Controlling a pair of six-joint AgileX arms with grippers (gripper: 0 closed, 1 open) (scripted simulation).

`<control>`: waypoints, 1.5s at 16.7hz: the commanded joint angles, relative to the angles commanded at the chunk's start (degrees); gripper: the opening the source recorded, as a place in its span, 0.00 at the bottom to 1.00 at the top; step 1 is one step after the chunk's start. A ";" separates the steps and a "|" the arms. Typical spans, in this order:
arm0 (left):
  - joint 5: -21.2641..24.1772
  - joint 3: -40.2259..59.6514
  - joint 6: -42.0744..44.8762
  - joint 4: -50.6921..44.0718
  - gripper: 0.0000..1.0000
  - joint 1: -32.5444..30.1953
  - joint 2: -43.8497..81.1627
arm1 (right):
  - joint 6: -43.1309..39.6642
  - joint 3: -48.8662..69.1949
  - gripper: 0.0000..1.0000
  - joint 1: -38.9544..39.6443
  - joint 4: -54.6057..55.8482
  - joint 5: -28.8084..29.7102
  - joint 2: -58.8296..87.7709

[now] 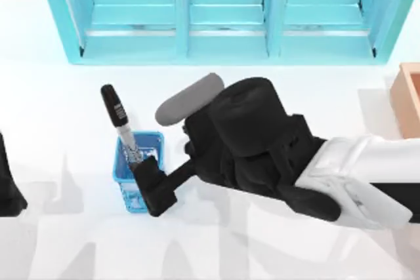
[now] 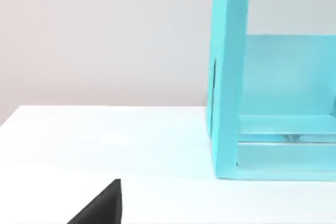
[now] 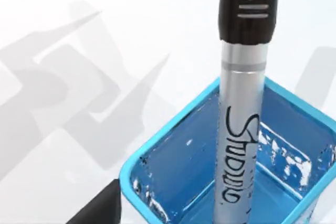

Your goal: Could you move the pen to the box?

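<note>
The pen (image 1: pixel 119 121) stands tilted in a small blue mesh cup (image 1: pixel 139 174) left of the table's middle, its black cap up and leaning to the back left. The right wrist view looks down along its silver-grey printed barrel (image 3: pixel 239 145) into the cup (image 3: pixel 173 182). My right gripper (image 1: pixel 151 185) hangs low over the cup's front right side, open, with one dark finger (image 3: pixel 100 208) well apart from the pen. Part of the tan box (image 1: pixel 408 96) shows at the table's right edge.
A large cyan shelf unit (image 1: pixel 223 14) spans the back of the table, and its end wall (image 2: pixel 227 77) appears in the left wrist view. My left arm (image 1: pixel 8 188) is parked at the left edge, one finger (image 2: pixel 102 205) over bare white table.
</note>
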 joint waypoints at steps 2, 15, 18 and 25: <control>0.00 0.00 0.00 0.00 1.00 0.00 0.00 | 0.06 2.94 1.00 0.14 0.77 0.09 3.36; 0.00 0.00 0.00 0.00 1.00 0.00 0.00 | 0.12 17.19 0.92 0.15 4.49 0.39 21.77; 0.00 0.00 0.00 0.00 1.00 0.00 0.00 | 0.12 17.19 0.70 0.15 4.49 0.39 21.77; 0.00 0.00 0.00 0.00 1.00 0.00 0.00 | 0.12 17.19 0.17 0.15 4.49 0.39 21.77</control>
